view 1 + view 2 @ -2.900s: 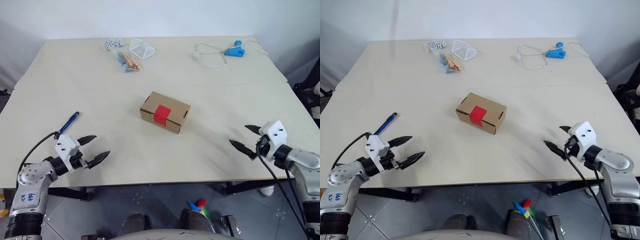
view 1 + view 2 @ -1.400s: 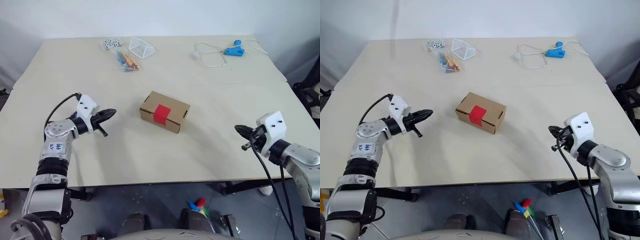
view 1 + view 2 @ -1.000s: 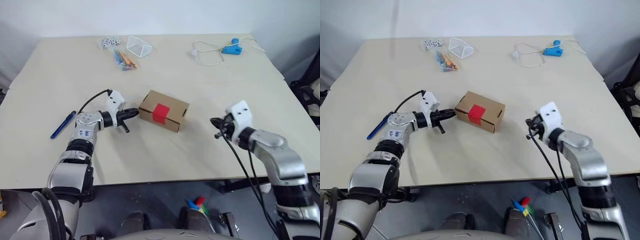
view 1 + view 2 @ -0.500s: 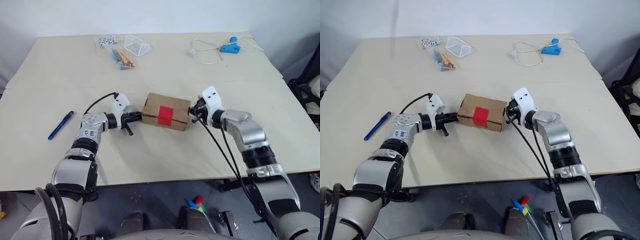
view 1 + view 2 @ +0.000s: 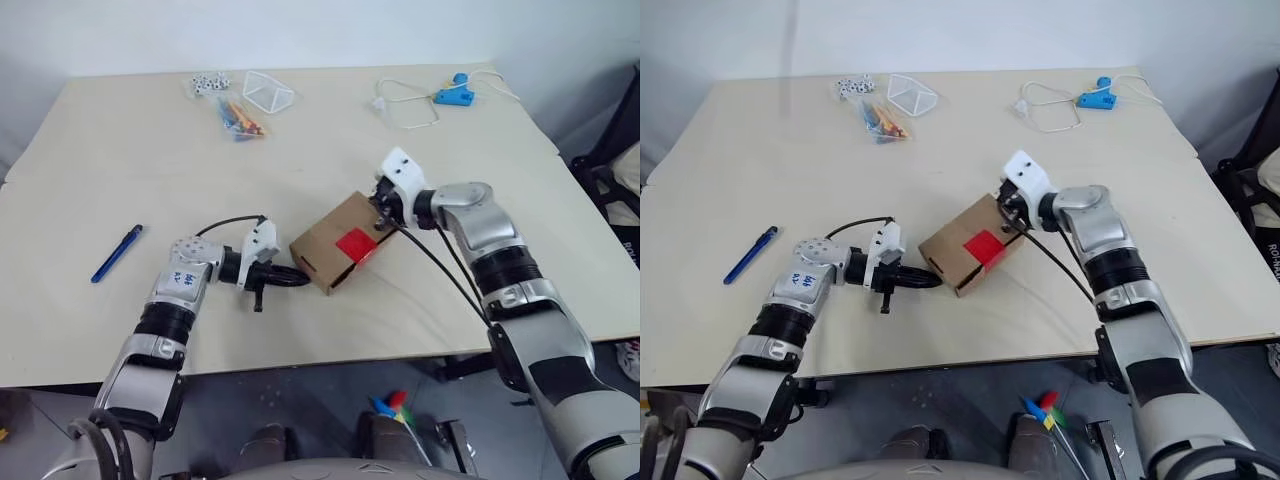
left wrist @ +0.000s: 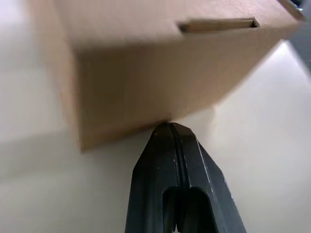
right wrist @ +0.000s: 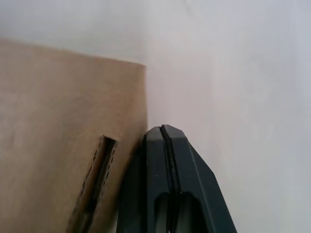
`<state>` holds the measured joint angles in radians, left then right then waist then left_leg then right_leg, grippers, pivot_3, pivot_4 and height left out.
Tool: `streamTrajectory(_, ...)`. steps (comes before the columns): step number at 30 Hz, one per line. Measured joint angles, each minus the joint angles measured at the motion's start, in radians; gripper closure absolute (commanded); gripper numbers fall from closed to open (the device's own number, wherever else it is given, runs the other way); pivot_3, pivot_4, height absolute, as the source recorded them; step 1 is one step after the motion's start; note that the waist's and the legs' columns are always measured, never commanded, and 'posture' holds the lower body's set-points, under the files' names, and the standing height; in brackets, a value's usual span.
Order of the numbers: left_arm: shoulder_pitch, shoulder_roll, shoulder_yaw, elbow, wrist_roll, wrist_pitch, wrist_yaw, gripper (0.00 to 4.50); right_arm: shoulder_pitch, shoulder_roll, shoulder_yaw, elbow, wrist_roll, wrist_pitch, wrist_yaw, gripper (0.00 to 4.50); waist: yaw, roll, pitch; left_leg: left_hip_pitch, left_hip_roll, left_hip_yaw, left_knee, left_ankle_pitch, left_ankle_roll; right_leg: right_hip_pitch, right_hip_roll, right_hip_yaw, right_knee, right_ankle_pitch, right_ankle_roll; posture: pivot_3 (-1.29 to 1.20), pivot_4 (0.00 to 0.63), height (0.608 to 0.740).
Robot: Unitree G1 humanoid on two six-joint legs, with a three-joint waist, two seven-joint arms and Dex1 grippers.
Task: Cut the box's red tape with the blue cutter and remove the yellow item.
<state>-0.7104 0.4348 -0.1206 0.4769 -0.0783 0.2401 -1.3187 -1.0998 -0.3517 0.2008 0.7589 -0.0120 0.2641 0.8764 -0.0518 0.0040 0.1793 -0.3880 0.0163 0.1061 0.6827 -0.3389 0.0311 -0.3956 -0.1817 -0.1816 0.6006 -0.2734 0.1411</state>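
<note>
Pressing box (image 5: 338, 242) from both ends: left gripper (image 5: 303, 279) fingers closed, tip against box's 8 o'clock end; right gripper (image 5: 381, 208) fingers closed, tip against its 2 o'clock end. Neither holds anything. Box sits near table (image 5: 120, 170) centre, lying slantwise, red tape (image 5: 356, 244) on its near side. Blue cutter (image 5: 116, 253) lies flat at 9 o'clock from box, well apart, untouched. Bagged pencils (image 5: 235, 113) at 11 o'clock, light-blue corded gadget (image 5: 447, 96) at 1 o'clock, both far.

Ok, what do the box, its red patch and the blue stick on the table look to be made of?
The box: plain matte brown cardboard, with a cut tuck slot. The red tape: a thin, smooth, flat patch, probably plastic adhesive tape. The blue cutter: likely hard plastic, uniformly blue; too small to confirm.
</note>
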Motion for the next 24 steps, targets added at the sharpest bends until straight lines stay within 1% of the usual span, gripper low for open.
streamTrajectory(3, 0.028, 0.010, 0.003, -0.066, -0.008, 0.066, 0.026, 4.49, -0.016, 0.024, -0.005, 0.059, -0.019, -0.100, -0.015, 4.50, -0.002, 0.000, 0.000, 0.000, 0.000, -0.002, 0.000, 0.000, 0.000, 0.000, 0.000, 0.001, 0.001, 0.000, 0.000, 0.00, 0.150, 0.740)
streamTrajectory(9, 0.071, 0.029, 0.031, -0.120, -0.037, 0.111, 0.089, 4.49, -0.025, 0.046, -0.014, 0.158, -0.064, -0.271, -0.127, 4.50, -0.005, 0.000, 0.000, 0.001, 0.000, -0.008, 0.000, 0.001, -0.001, 0.000, 0.000, 0.003, 0.001, 0.000, 0.000, 0.00, 0.150, 0.740)
streamTrajectory(12, 0.098, 0.067, 0.066, -0.158, -0.060, 0.131, 0.126, 4.49, -0.026, 0.041, -0.015, 0.195, -0.099, -0.361, -0.240, 4.50, -0.007, 0.001, 0.000, 0.001, 0.000, -0.008, 0.000, 0.001, -0.001, 0.000, 0.000, 0.003, 0.001, 0.000, 0.000, 0.00, 0.150, 0.740)
streamTrajectory(15, 0.118, 0.118, 0.100, -0.173, -0.081, 0.164, 0.148, 4.49, -0.026, 0.001, -0.044, 0.184, -0.116, -0.389, -0.319, 4.50, -0.004, 0.001, 0.000, 0.001, 0.000, -0.010, 0.000, 0.001, -0.001, 0.000, 0.000, 0.004, 0.002, 0.000, 0.000, 0.00, 0.150, 0.740)
streamTrajectory(18, 0.126, 0.156, 0.122, -0.173, -0.089, 0.174, 0.166, 4.49, -0.019, -0.033, -0.084, 0.119, -0.106, -0.362, -0.325, 4.50, -0.003, 0.001, 0.000, 0.000, 0.000, -0.010, 0.000, 0.001, -0.001, 0.000, 0.000, 0.004, 0.002, 0.000, 0.000, 0.00, 0.150, 0.740)
streamTrajectory(20, 0.109, 0.160, 0.122, -0.136, -0.089, 0.148, 0.178, 4.49, 0.010, -0.049, -0.100, 0.015, -0.092, -0.295, -0.319, 4.50, -0.001, 0.001, 0.000, 0.001, 0.000, -0.010, 0.000, 0.001, -0.001, 0.000, 0.000, 0.004, 0.002, 0.000, 0.000, 0.00, 0.150, 0.740)
streamTrajectory(24, -0.010, 0.121, 0.139, 0.063, -0.075, -0.005, 0.253, 4.49, 0.181, -0.118, -0.128, -0.374, -0.031, 0.087, -0.244, 4.50, 0.025, 0.001, 0.000, -0.001, -0.001, -0.011, 0.002, 0.001, -0.001, 0.000, 0.000, 0.004, 0.004, 0.000, 0.000, 0.00, 0.150, 0.740)
